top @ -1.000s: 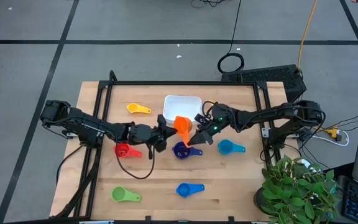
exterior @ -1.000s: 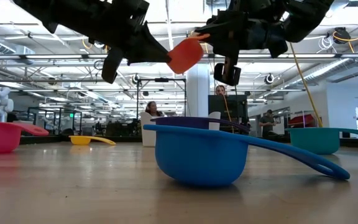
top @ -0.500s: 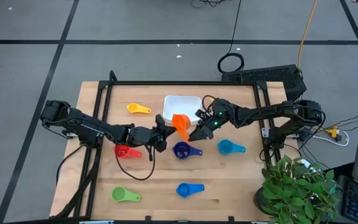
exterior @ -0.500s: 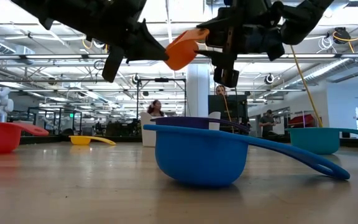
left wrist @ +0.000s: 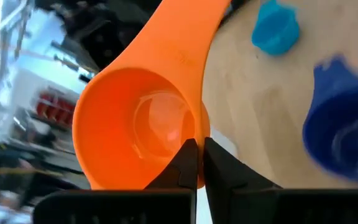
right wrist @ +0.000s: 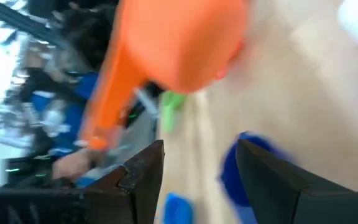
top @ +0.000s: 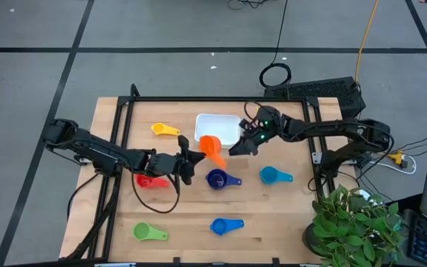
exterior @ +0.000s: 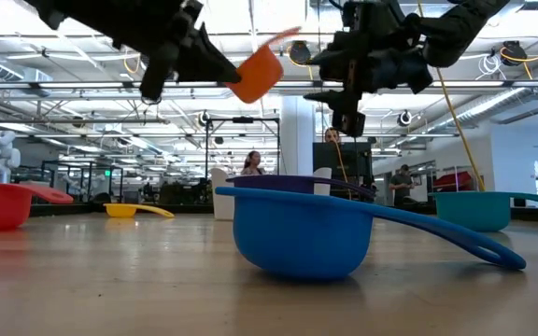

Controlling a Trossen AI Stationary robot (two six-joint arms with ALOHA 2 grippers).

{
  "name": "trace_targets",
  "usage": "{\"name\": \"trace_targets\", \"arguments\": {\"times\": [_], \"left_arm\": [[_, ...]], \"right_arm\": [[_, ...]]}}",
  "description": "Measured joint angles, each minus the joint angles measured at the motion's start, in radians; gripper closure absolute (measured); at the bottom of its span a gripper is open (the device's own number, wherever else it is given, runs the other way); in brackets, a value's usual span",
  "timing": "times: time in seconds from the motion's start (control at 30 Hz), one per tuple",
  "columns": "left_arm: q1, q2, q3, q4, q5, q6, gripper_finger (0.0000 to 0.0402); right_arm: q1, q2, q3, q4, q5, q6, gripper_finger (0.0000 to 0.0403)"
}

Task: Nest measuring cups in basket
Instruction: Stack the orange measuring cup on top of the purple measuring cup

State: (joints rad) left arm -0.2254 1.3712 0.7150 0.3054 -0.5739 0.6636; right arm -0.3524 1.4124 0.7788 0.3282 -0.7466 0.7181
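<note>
My left gripper (top: pixel 197 152) holds the orange measuring cup (top: pixel 212 147) in the air, just near of the white basket (top: pixel 219 127). In the low view the cup (exterior: pixel 258 70) hangs high above the table. My right gripper (top: pixel 234 150) stands open a little to the cup's right; its wrist view shows nothing between the fingers (right wrist: pixel 145 171). Resting on their bowls on the table are the yellow cup (top: pixel 165 130), red cup (top: pixel 148 180), navy cup (top: pixel 217 179), teal cup (top: pixel 271 176), blue cup (top: pixel 224 225) and green cup (top: pixel 147 232). My left gripper pinches the rim of the orange cup's bowl (left wrist: pixel 194 134), about a quarter turn round from the handle, one finger inside the bowl and one outside. The fingers come almost level from the table's left. The cup is lifted clear and tilted, its handle (left wrist: pixel 191 31) pointing away toward the right arm.
The basket sits at the far middle of the wooden table (top: pixel 288 215). A black frame (top: pixel 124 111) borders the tabletop. A potted plant (top: pixel 358 222) stands off the near right corner. People show in the room behind in the low view.
My right gripper has opened, let go of the orange cup's handle, and drawn back toward the table's right and far edges. My left gripper has kept hold of the cup, rolled, and carried it slightly toward the basket; the cup's tilt has changed.
</note>
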Motion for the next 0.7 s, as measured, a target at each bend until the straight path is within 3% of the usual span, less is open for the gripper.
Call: {"name": "trace_targets", "arguments": {"times": [0.13,0.33,0.53,0.7], "left_arm": [[-0.003,-0.024,0.054,-0.142,0.102,-0.291,0.0394],[-0.002,0.003,0.264,-0.496,0.262,-0.606,0.0394],[0.003,0.08,0.449,-0.756,0.261,-0.834,0.0394],[0.007,0.202,0.521,-0.827,0.262,-0.946,0.0394]], "right_arm": [[-0.025,-0.067,0.0,-0.089,0.138,-0.151,0.0209],[-0.028,-0.199,0.0,-0.179,0.439,-0.433,0.0209],[-0.027,-0.319,0.0,-0.235,0.679,-0.58,0.0209],[-0.026,-0.382,0.0,-0.265,0.749,-0.611,0.0209]]}}
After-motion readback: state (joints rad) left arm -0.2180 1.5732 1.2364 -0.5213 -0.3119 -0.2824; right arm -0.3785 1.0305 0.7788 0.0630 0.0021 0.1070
